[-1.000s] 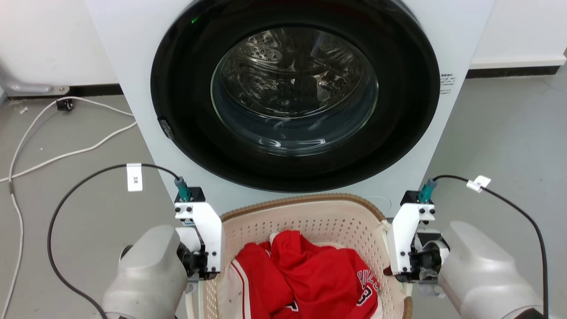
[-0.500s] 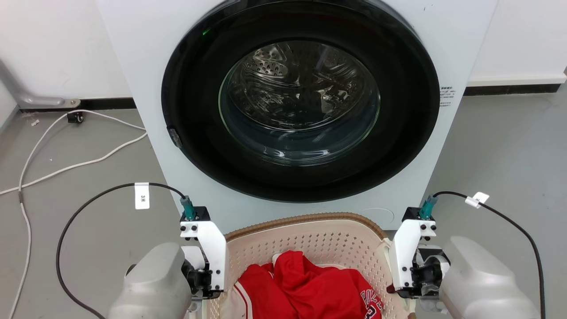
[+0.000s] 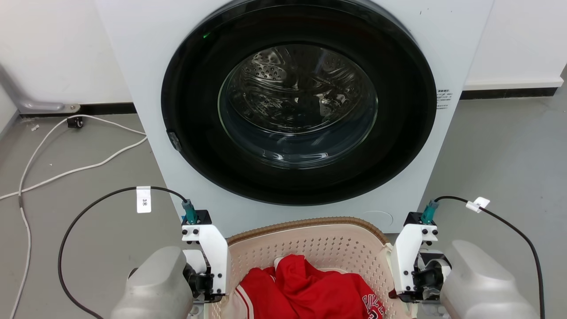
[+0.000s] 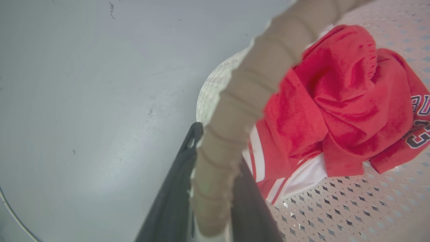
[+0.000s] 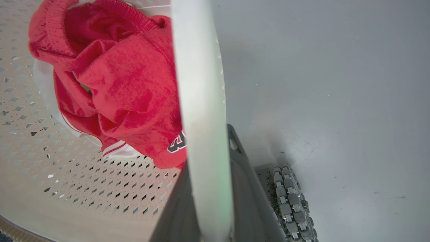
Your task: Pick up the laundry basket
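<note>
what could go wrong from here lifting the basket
1. The left gripper pinches only the brown rim of the basket, and the right gripper only its white handle. Such thin holds might slip, or let it tilt and spill the red clothes.
2. The basket's far edge looks close to the washer, so lifting or leaning forward could bump it.

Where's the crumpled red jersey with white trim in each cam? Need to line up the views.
Head view: bottom centre, crumpled red jersey inside the cream perforated plastic laundry basket.
Left wrist view: upper right, behind the brown rim.
Right wrist view: upper left, beside the white handle.
Shared landmark: the basket's perforated wall.
</note>
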